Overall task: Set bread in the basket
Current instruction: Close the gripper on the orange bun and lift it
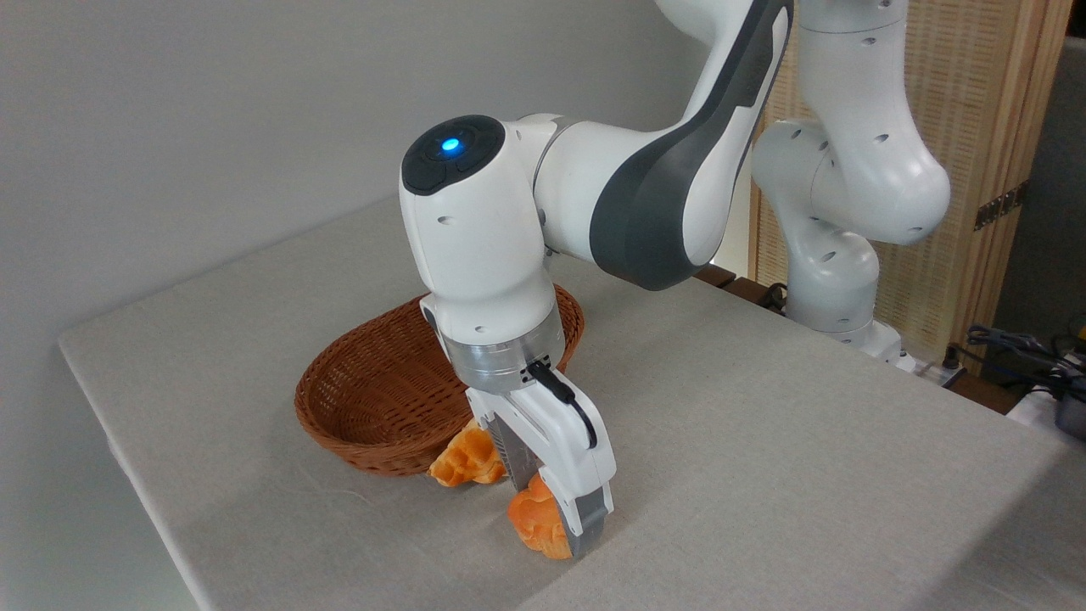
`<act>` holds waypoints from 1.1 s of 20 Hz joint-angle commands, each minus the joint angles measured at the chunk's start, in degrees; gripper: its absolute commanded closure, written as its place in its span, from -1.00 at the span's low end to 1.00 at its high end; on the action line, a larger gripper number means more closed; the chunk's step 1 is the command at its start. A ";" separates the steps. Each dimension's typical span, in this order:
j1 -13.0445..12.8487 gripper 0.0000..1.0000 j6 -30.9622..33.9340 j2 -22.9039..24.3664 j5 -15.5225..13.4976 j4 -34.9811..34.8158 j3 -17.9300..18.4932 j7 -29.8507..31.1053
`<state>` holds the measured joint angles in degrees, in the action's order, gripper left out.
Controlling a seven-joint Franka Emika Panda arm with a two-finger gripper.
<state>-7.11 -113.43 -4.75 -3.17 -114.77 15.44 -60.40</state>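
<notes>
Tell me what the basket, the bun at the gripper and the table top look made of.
Basket: woven wicker, brown with a slight sheen; the weave rows show. Bun: glossy orange and lumpy, so it looks like moulded plastic or foam, though real bread can't be ruled out. Table: covered in matte grey cloth, faintly creased.

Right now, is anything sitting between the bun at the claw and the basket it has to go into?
Yes. A second orange pastry lies against the near wall of the basket, between it and the bread at the claw. It sits low, so lifting the bread over it and the rim should probably clear it.
</notes>
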 commanded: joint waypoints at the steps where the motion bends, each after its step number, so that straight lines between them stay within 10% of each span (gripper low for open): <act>1: -0.27 -0.07 -0.74 -0.35 0.01 -0.02 0.47 -1.30; 16: -0.79 -0.27 -0.13 2.99 -0.95 8.32 -0.67 -0.78; 22: -0.88 -0.27 -0.04 3.87 -3.51 9.83 -10.42 6.23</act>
<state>-7.93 -113.96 -0.54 -4.97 -105.47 8.77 -59.08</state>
